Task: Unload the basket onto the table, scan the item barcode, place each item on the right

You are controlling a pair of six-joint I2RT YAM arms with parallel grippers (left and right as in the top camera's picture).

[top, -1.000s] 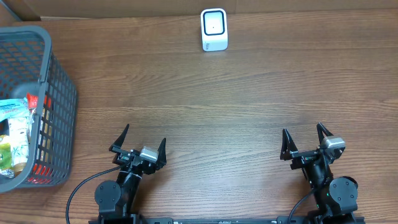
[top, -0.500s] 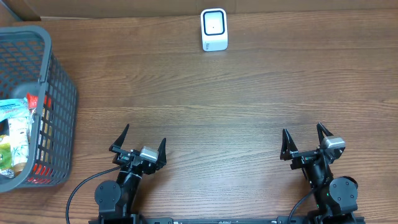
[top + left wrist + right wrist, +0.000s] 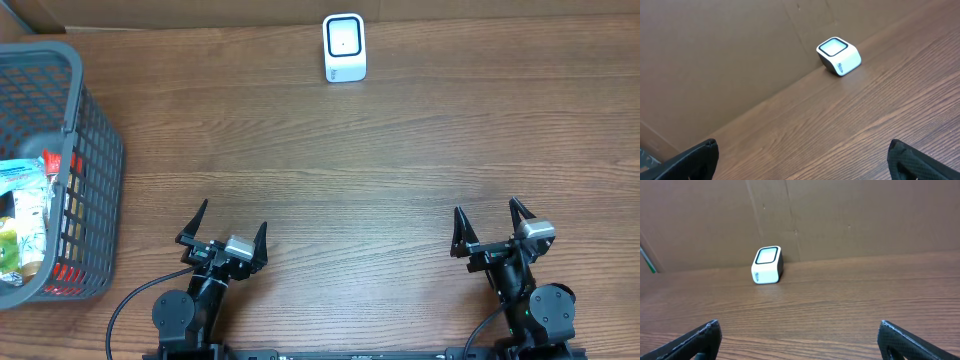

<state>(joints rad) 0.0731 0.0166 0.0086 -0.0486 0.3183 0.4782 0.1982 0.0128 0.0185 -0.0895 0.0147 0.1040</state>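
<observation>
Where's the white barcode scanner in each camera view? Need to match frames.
Overhead: scanner at top centre, slightly right of the middle.
Left wrist: scanner in the upper part, right of centre.
Right wrist: scanner left of centre, about mid-height.
Shared landmark: the cardboard wall directly behind it, a thin strip along the top in the overhead view and a large backdrop in both wrist views.
</observation>
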